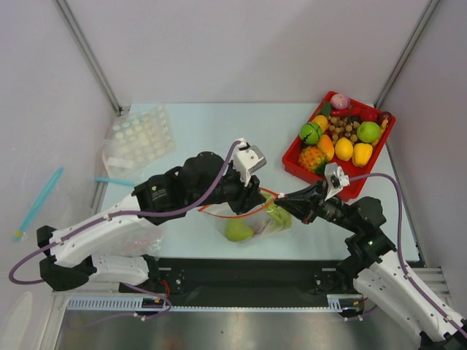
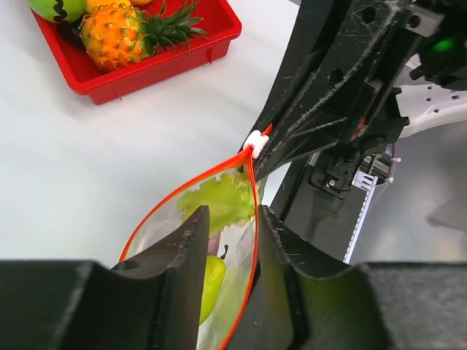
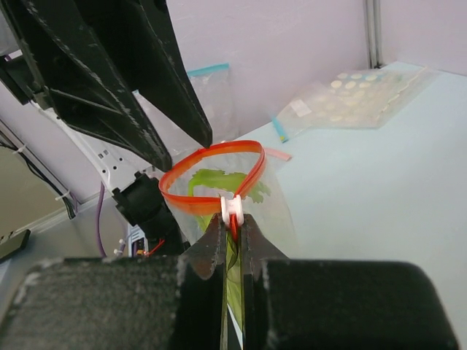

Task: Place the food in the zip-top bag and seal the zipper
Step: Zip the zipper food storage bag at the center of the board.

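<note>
The clear zip-top bag (image 1: 252, 219) hangs between both grippers with its mouth open in a loop. The green pear (image 1: 237, 231) and the leek's green leaves (image 1: 279, 215) lie inside it; they also show in the left wrist view, pear (image 2: 211, 281) and leaves (image 2: 219, 198). A purple bit beside the pear may be the eggplant. My right gripper (image 3: 232, 219) is shut on the red-orange zipper (image 3: 211, 154) just behind its white slider (image 3: 231, 208). My left gripper (image 2: 228, 215) is open, its fingers straddling the near side of the zipper (image 2: 182, 191) close to the slider.
A red tray (image 1: 295, 164) of toy fruit, with a pineapple (image 2: 120, 33), stands at the back right. Other clear bags (image 1: 139, 142) lie at the back left, one with a blue strip (image 1: 113, 181). The black arm mount runs along the near edge.
</note>
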Action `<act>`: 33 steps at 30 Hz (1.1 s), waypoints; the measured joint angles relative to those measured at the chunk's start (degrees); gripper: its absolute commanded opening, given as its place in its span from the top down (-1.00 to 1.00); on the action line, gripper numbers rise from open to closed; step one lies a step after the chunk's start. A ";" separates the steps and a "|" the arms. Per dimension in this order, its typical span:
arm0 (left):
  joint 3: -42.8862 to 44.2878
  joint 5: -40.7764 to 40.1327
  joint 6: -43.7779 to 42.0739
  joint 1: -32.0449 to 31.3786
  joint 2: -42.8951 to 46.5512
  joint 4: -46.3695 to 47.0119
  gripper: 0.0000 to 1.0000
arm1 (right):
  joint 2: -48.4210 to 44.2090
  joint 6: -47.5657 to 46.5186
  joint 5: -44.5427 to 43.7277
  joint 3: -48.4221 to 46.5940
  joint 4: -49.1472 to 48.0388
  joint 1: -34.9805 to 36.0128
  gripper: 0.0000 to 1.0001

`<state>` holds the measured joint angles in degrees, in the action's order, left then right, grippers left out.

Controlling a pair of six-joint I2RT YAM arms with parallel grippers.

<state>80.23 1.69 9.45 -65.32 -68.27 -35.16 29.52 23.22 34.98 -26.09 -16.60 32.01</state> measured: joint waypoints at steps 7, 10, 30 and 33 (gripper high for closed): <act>0.11 -0.24 -0.42 0.00 -4.50 0.59 0.49 | 0.00 -0.37 0.00 0.00 -0.02 0.17 1.00; -1.20 -0.52 -0.07 0.22 -5.38 1.66 0.65 | 0.00 -0.39 0.00 0.00 -0.02 0.17 1.00; -10.51 1.64 3.02 2.62 -3.93 9.97 0.77 | 0.28 -1.25 1.03 0.04 -0.02 0.46 0.81; -10.88 1.70 3.04 2.69 -3.34 10.56 0.78 | 0.92 -1.51 1.51 0.04 -0.04 0.52 0.70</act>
<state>69.34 3.40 12.49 -62.63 -71.61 -24.60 30.44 21.71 36.49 -26.04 -16.64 32.53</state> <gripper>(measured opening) 0.113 0.119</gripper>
